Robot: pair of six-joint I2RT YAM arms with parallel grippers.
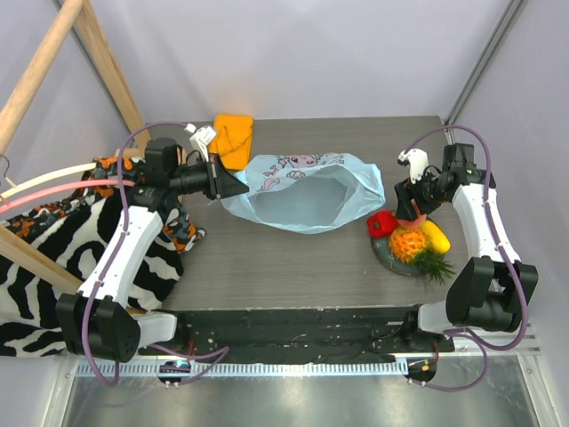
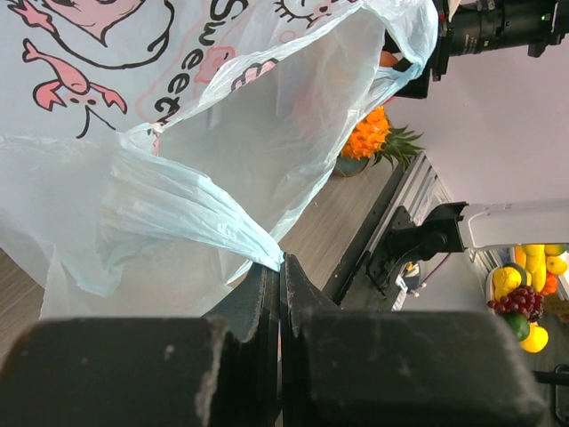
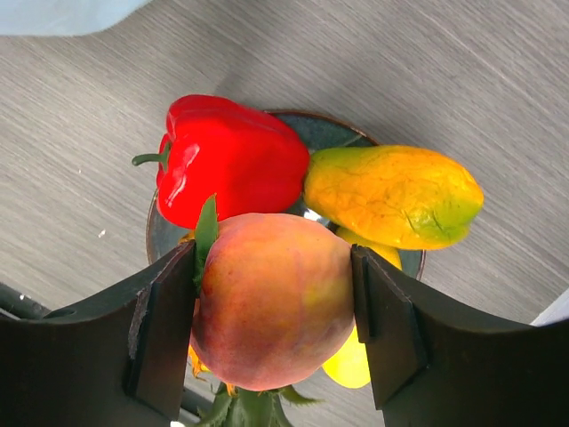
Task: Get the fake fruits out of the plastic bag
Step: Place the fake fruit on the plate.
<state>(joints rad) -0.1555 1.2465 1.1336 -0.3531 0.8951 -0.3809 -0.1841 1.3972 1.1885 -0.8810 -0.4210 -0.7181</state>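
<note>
While bag point(image 1: 302, 191) gapes, right tool point(image 3: 274, 342) grips peach point(image 3: 267, 285)

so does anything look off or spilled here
Nothing spilled or damaged. One untidy bit: the pineapple lies on its side on the crowded plate, crown over the rim. The left gripper pinches the bag; the right gripper holds the peach.

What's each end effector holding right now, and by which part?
Left end effector pinches a bunched fold at the edge of the plastic bag. Right end effector clamps the peach-coloured fruit across its sides.
</note>
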